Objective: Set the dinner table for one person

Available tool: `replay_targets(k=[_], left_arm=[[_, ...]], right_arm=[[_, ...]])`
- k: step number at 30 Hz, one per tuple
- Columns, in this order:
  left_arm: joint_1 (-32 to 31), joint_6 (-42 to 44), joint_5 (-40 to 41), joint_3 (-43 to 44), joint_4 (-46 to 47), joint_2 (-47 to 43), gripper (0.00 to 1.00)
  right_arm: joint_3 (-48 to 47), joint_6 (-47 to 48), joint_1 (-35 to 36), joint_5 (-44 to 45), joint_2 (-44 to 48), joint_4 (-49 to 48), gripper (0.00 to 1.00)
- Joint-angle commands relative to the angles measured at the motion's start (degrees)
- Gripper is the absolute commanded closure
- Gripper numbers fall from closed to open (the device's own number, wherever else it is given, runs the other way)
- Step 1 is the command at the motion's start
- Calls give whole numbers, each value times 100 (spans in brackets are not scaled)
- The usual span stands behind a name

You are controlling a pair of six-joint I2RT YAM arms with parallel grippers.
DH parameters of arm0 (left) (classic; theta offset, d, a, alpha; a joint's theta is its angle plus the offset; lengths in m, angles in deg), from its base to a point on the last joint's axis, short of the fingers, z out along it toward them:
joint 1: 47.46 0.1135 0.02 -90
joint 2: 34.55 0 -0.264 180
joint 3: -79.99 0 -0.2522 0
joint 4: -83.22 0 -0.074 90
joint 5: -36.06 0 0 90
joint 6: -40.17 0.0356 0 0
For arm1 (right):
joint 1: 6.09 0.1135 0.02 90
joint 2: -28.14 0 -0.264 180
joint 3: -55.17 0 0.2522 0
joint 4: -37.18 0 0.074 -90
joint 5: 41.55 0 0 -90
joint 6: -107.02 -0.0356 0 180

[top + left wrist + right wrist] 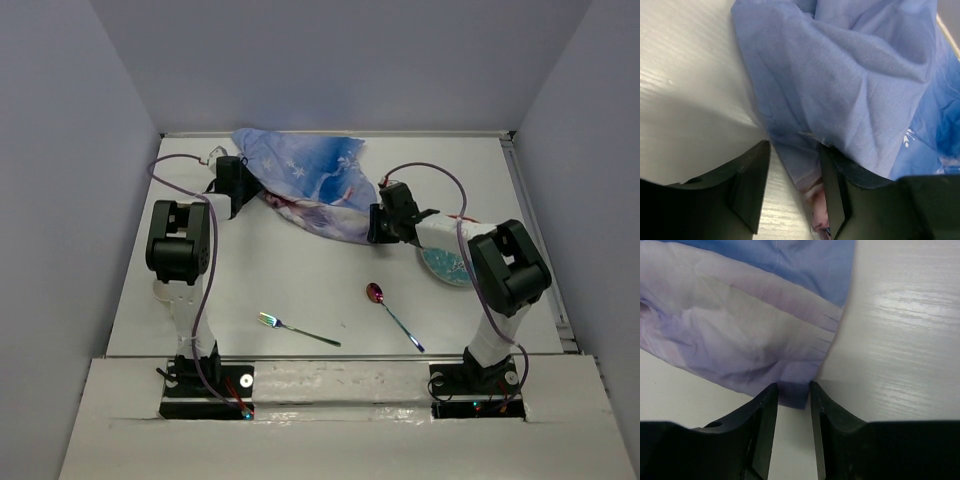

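The white dinner table (300,285) carries a crumpled blue printed placemat (310,180) at the back centre. My left gripper (232,190) sits at the cloth's left edge. In the left wrist view its jaws (794,150) stand open, with the placemat (850,85) edge lying against the right finger (832,195) and draped over it. My right gripper (378,225) is at the cloth's right corner. Its jaws (792,387) are narrow but apart, with the placemat (755,340) corner flat on the table between the tips.
A light-blue plate (445,265) lies at the right, partly under the right arm. A shiny spoon (392,312) and fork (297,329) lie near the front. A white object (163,291) shows beside the left arm.
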Motion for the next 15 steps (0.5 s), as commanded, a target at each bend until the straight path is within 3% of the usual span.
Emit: replay_targets(k=[1, 2, 3, 4, 5, 7, 11, 15], left_arm=[[16, 110, 78, 387, -173, 147, 54], [16, 101, 69, 422, -190, 182, 57], [16, 101, 69, 440, -199, 208, 62], [16, 127, 78, 467, -199, 217, 76], [16, 145, 87, 467, -190, 208, 84], [16, 206, 139, 458, -182, 138, 100], [-10, 399, 192, 432, -173, -632, 100], [-282, 978, 587, 1184, -758, -1416, 100]], right_arm=[[-325, 12, 39, -180, -159, 22, 67], [-343, 12, 39, -250, -168, 22, 72], [-369, 12, 39, -346, -185, 22, 83], [-378, 3, 39, -338, -185, 13, 89], [-395, 3, 39, -338, -168, 5, 100], [-431, 3, 39, -347, -159, -13, 100], [-501, 29, 39, -251, -106, -101, 100], [-484, 47, -206, -250, 16, -119, 100]])
